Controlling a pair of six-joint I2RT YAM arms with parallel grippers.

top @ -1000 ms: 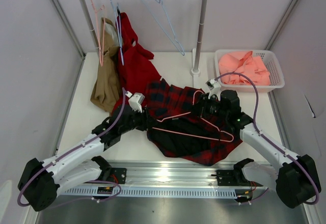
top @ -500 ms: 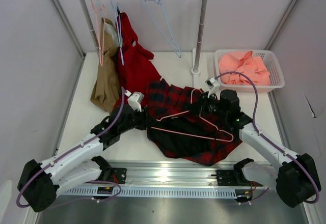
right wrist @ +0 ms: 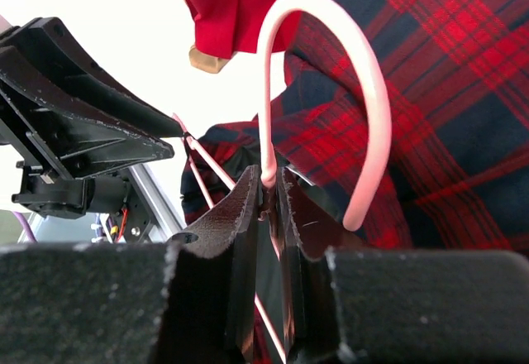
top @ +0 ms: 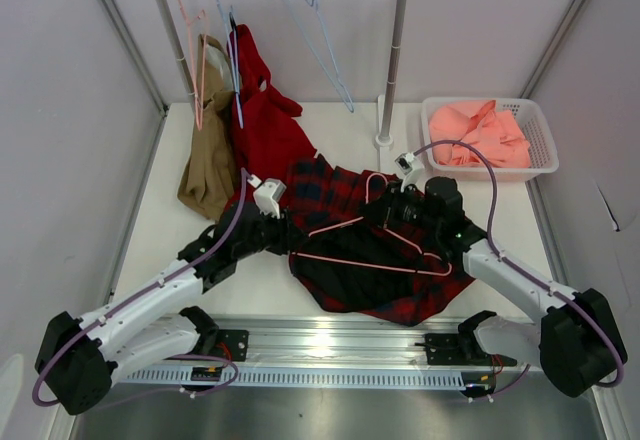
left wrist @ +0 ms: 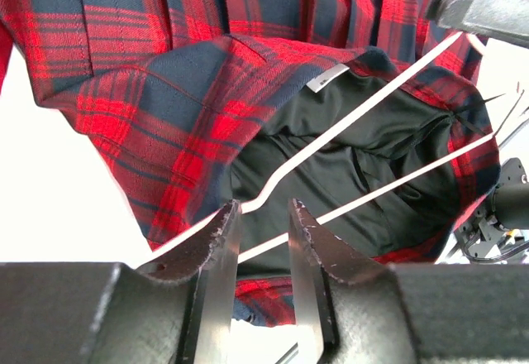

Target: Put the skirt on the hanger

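One hanger in right hand, over skirt

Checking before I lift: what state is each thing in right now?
skirt, spread on the table, black lining exposed
hanger, held over the skirt, not hung
right gripper, jaws shut on the hanger's neck
left gripper, jaws narrowly apart at the hanger's end; grip unclear
basket, holding salmon cloth

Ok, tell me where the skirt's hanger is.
Top view, centre: the hanger is held over the skirt, hook end pinched by the right gripper, left corner at the left gripper.
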